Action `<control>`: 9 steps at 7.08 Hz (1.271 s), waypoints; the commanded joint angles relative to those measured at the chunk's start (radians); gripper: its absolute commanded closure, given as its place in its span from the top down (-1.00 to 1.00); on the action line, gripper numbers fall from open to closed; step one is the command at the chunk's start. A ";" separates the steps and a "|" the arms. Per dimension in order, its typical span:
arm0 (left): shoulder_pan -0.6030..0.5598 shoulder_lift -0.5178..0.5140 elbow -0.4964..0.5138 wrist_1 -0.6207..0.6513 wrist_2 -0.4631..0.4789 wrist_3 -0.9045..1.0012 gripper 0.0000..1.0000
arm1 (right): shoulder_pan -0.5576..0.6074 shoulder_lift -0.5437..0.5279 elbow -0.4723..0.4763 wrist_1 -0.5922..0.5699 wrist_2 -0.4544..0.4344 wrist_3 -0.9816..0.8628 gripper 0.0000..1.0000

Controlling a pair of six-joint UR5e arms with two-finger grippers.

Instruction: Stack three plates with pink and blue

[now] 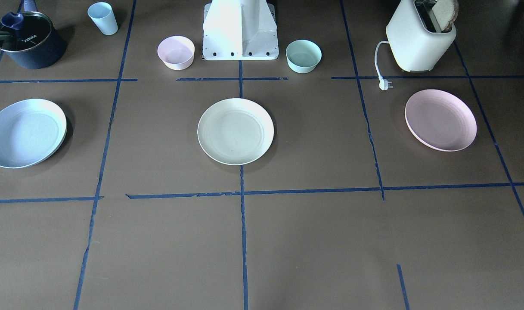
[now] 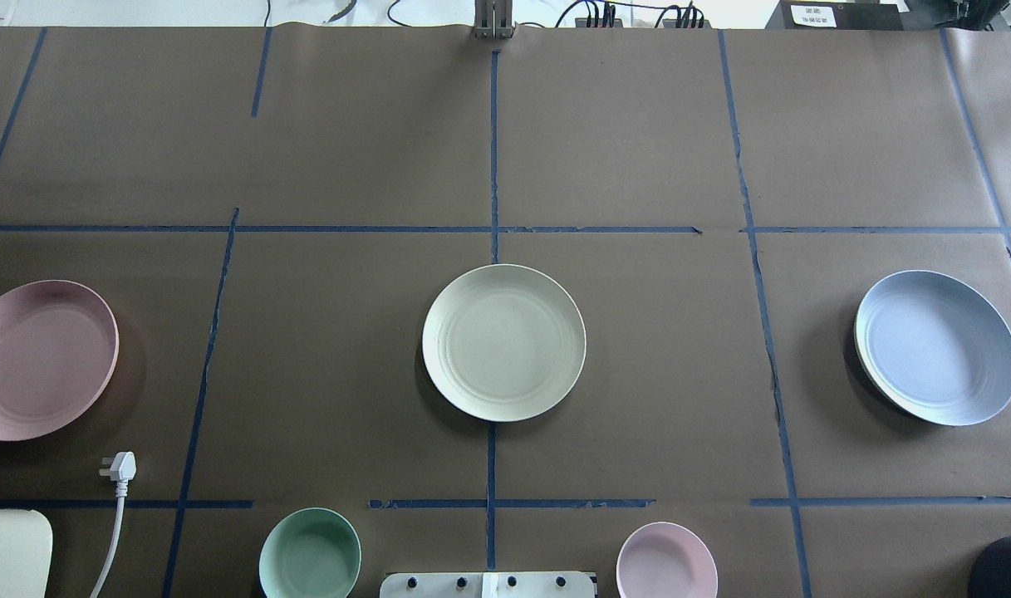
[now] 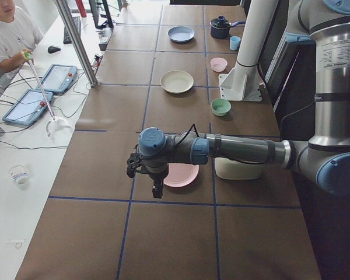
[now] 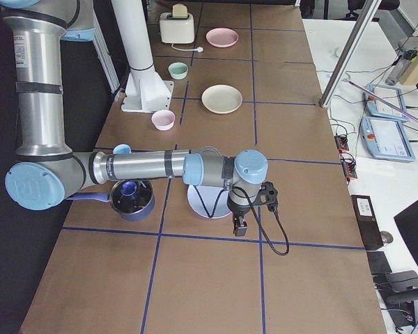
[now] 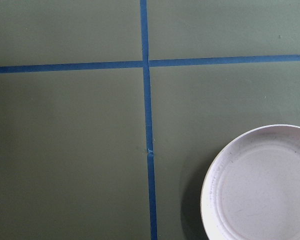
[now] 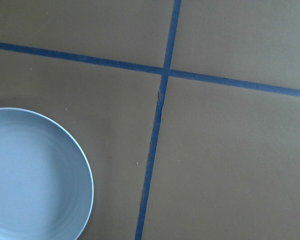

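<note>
Robotics lab — tape-gridded table (image 2: 638, 374), operator (image 3: 6, 35) at side bench (image 3: 11, 210), teach pendants (image 3: 58, 77).

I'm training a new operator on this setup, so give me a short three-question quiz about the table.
1. True or false: the pink plate, the cream plate and the blue plate all lie apart, unstacked.
2. Which lies on the robot's right? A pink plate, B cream plate, C blue plate.
3. Fill in: the bowl nearer the pink plate is the ___ bowl.
Key: 1 true; 2 C; 3 mint bowl.

The dark pot's glass lid (image 1: 25, 32) reads "KONKA"; the white sticker (image 3: 337, 55) on the near arm seems printed, but is illegible.
</note>
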 commanded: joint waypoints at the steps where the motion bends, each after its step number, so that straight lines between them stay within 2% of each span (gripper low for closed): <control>1: 0.000 0.001 -0.011 0.013 0.006 0.018 1.00 | -0.002 -0.047 0.040 0.004 -0.002 -0.002 1.00; 4: 0.005 0.004 -0.019 0.003 0.000 0.011 1.00 | -0.002 -0.049 0.054 0.006 0.011 0.000 1.00; 7: 0.009 0.027 -0.019 -0.037 -0.061 0.023 1.00 | -0.002 -0.049 0.057 0.006 0.019 0.011 1.00; 9: 0.119 0.028 0.042 -0.138 -0.058 -0.116 1.00 | -0.005 -0.041 0.056 0.007 0.019 0.015 1.00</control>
